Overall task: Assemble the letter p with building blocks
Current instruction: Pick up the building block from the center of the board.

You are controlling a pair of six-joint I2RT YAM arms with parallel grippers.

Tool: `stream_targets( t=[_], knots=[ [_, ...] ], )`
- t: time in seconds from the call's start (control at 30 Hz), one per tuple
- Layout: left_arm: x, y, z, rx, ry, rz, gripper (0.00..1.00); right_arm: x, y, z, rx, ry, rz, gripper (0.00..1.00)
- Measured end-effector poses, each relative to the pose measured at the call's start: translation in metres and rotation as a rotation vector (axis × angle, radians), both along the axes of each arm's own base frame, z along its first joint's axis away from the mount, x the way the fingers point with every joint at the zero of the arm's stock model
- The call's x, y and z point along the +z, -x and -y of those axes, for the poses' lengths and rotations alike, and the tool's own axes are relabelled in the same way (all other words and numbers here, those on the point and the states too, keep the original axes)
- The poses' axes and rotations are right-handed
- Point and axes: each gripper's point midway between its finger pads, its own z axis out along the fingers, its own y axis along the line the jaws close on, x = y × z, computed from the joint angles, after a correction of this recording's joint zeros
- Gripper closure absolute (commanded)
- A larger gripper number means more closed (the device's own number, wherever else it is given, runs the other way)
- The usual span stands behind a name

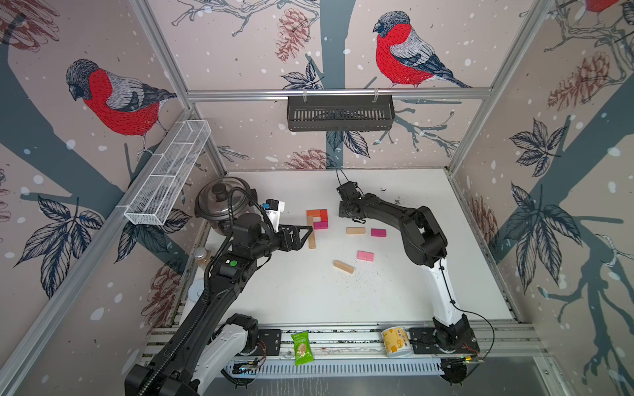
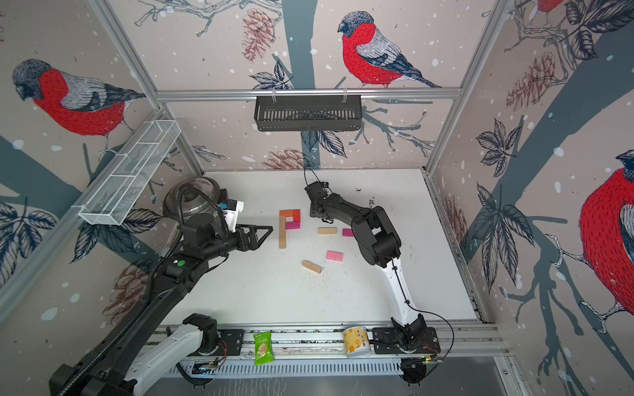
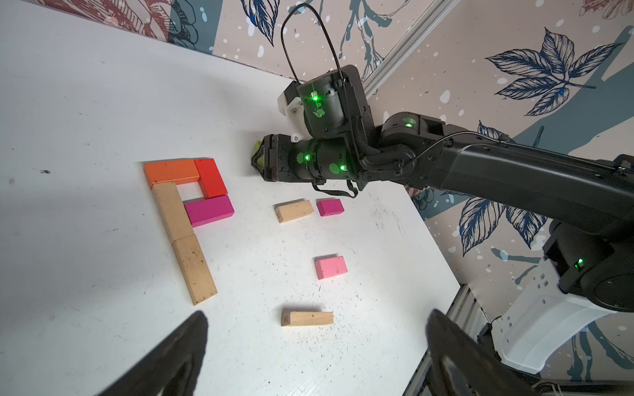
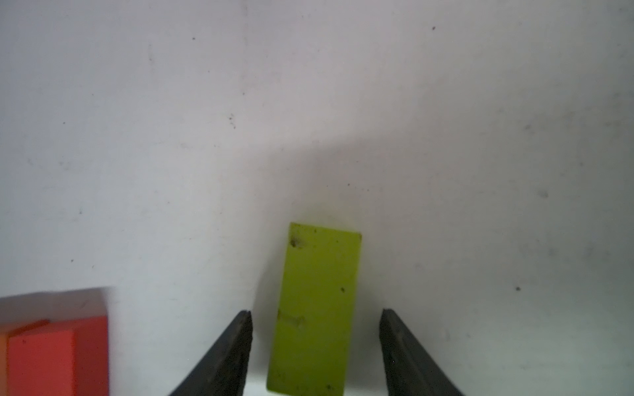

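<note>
The letter p (image 1: 316, 223) lies flat mid-table: a tan stem (image 3: 183, 240), then an orange (image 3: 171, 171), a red (image 3: 211, 178) and a magenta block (image 3: 209, 212) forming the loop. Two tan (image 1: 355, 230) (image 1: 343, 266), one magenta (image 1: 378, 232) and one pink block (image 1: 365, 255) lie loose to its right. My right gripper (image 4: 315, 312) points down beside the red block. Its jaws straddle a lime-green block (image 4: 315, 301) lying on the table, with a gap on each side. My left gripper (image 3: 317, 313) hovers open and empty by the stem's left side.
A lidded steel pot (image 1: 224, 202) and a small jar (image 1: 200, 255) stand at the left edge behind my left arm. A green snack packet (image 1: 302, 348) and a yellow can (image 1: 394, 342) lie on the front rail. Baskets hang on the walls.
</note>
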Motion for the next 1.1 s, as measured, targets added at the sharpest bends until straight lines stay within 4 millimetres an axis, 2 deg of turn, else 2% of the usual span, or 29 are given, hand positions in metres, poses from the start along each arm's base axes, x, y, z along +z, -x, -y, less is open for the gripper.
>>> stream_targets(
  t=[0.2, 0.67, 1.1],
  knots=[
    [-0.002, 0.000, -0.001, 0.002, 0.003, -0.006, 0.02, -0.001, -0.008, 0.000, -0.015, 0.009, 0.028, 0.53],
    [-0.007, -0.002, -0.003, 0.003, 0.011, -0.032, 0.02, -0.001, 0.009, 0.003, -0.004, 0.023, 0.019, 0.51],
    [-0.010, -0.003, -0.003, 0.006, 0.016, -0.047, 0.02, -0.002, 0.008, 0.003, -0.007, 0.036, 0.024, 0.61]
  ],
)
